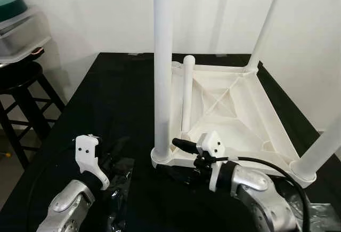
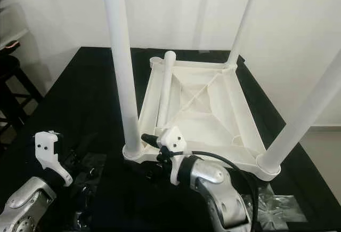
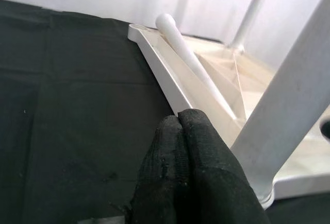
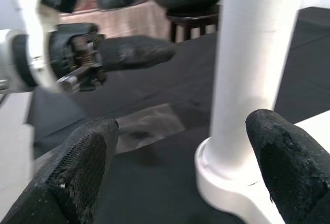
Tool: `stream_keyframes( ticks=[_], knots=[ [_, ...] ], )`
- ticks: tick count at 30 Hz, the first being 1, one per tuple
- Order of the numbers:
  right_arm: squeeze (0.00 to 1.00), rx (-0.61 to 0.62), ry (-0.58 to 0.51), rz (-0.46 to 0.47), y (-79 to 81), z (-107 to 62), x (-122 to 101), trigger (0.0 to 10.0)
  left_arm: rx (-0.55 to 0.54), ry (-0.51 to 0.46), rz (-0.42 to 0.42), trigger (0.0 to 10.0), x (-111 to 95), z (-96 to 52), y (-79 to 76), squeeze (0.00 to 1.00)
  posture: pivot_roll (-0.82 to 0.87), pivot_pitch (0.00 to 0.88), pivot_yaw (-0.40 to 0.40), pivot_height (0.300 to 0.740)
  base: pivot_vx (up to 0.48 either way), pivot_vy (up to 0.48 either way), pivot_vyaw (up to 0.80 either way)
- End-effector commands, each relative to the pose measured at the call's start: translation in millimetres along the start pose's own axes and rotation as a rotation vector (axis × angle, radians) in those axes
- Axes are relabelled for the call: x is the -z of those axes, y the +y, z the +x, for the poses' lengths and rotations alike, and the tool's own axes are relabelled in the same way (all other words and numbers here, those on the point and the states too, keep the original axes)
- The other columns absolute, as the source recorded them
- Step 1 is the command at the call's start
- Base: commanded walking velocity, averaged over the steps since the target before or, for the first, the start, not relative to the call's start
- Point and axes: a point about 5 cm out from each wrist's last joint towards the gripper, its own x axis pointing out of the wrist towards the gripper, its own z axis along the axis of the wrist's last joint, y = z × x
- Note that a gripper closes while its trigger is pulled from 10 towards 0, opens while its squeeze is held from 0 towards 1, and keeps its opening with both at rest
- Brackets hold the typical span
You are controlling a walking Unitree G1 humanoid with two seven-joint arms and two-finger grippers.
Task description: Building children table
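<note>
With the right tool (image 4: 180,167) spread beside the fitted white plastic leg (image 1: 162,72) and the left tool (image 3: 188,167) pressed together nearby, the upturned white plastic tabletop (image 1: 234,109) could be nudged, rolling the loose white leg (image 1: 187,93) inside it.

My right end effector (image 4: 178,167) has its two black fingers (image 4: 77,172) spread wide beside the thick white plastic table leg (image 4: 252,64) standing in its round socket. Beyond, the left end effector (image 4: 131,51) hovers over the black surface (image 4: 170,85), fingers together, above a clear plastic wrapper (image 4: 147,126).
</note>
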Motion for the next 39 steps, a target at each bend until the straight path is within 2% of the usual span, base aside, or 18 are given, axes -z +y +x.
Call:
stream_keyframes(
  ticks=[1,5,10,15,23,32,34,36,37,39],
  knots=[
    [0.0,-0.038,-0.027,0.02,3.3,-0.9,-3.0,10.0,-0.01,-0.004,-0.024,10.0,0.1,-1.0,-1.8,0.0,-0.03,0.039,-0.025,0.74,0.0,-0.42,0.0],
    [0.0,-0.089,-0.044,0.063,5.1,-0.3,-2.4,10.0,-0.005,-0.002,-0.041,10.0,0.3,0.9,-4.2,0.0,-0.03,0.041,-0.025,0.74,0.0,-0.433,0.0],
    [0.0,-0.124,-0.041,0.075,6.2,-0.9,-2.5,10.0,0.0,-0.003,-0.049,10.0,0.4,0.9,-5.2,0.0,-0.03,0.041,-0.027,0.74,0.0,-0.443,0.0],
    [0.0,-0.252,-0.027,0.113,11.7,-3.4,-2.2,10.0,0.025,-0.005,-0.06,10.0,0.9,0.7,-7.6,0.0,-0.03,0.04,-0.028,0.74,0.0,-0.45,0.0],
    [0.0,-0.316,-0.008,0.116,13.8,-6.4,-1.5,10.0,0.045,-0.002,-0.063,10.0,-0.1,-0.4,-8.5,0.0,-0.02,0.04,-0.025,0.74,0.0,-0.455,0.0],
    [0.0,-0.314,-0.008,0.111,14.8,-5.4,-0.8,10.0,0.058,0.0,-0.069,10.0,-1.1,-2.2,-8.1,0.0,-0.03,0.041,-0.025,0.74,0.0,-0.458,0.0],
    [0.0,-0.309,-0.005,0.11,14.7,-5.2,0.2,10.0,0.014,-0.02,-0.092,10.0,-2.7,-2.9,-2.1,0.0,-0.03,0.04,-0.024,0.74,0.0,0.0,0.0],
    [0.0,-0.298,-0.002,0.1,13.7,-5.3,0.4,10.0,-0.042,-0.007,-0.062,10.0,-3.0,-4.5,7.3,0.0,-0.03,0.038,-0.023,0.74,0.0,0.0,0.0],
    [0.0,-0.298,-0.002,0.1,13.7,-5.3,0.4,10.0,-0.042,-0.007,-0.062,10.0,-3.0,-4.5,7.3,0.0,-0.03,0.038,-0.023,0.74,0.0,0.0,0.0],
    [0.0,-0.291,-0.001,0.094,13.1,-5.3,0.6,10.0,-0.146,0.014,-0.019,10.0,-3.7,-8.6,25.1,0.0,-0.03,0.037,-0.022,0.74,0.0,0.0,0.0]
  ],
)
